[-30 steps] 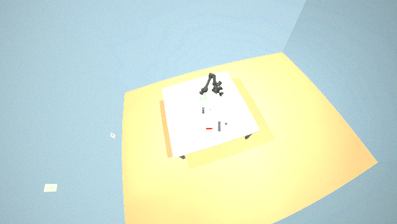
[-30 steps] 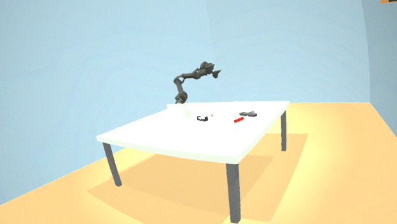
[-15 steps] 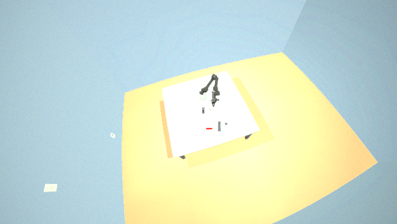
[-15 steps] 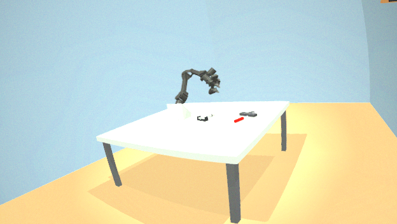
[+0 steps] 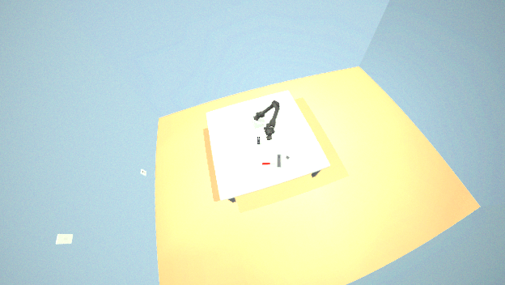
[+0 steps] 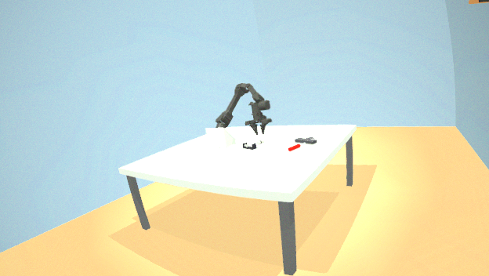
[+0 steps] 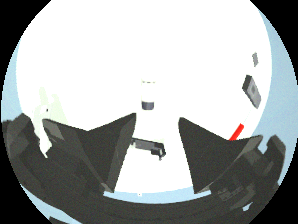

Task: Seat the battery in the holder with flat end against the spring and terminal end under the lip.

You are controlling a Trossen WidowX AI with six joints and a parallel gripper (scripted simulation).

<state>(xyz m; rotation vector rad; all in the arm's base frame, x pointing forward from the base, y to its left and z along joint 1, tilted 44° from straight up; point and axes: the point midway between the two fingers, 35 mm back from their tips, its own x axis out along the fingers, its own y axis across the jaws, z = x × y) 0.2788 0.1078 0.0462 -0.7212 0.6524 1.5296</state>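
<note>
The battery (image 7: pixel 148 103) (image 6: pixel 261 142) is a small white cylinder with a dark grey end, lying on the white table. Its pale body hardly shows against the table. The black holder (image 5: pixel 258 140) (image 6: pixel 249 147) (image 7: pixel 148 145) sits on the table, apart from the battery. Whether its spring or lip is clear of anything is too small to tell. My gripper (image 5: pixel 269 138) (image 6: pixel 260 134) (image 7: pixel 157 117) points down above the table near the battery. Its fingers are part open with nothing between them. In the wrist view the battery lies beyond the fingertips, and the holder shows between the fingers.
A red bar (image 5: pixel 265 163) (image 6: pixel 294 147) (image 7: pixel 237 132) lies on the table. Near it are a dark grey block (image 5: pixel 278 160) (image 6: pixel 306 140) (image 7: pixel 251 91) and a small grey piece (image 5: pixel 287 157) (image 7: pixel 255 59). A pale block (image 5: pixel 259 123) (image 6: pixel 220 138) stands by the arm's base.
</note>
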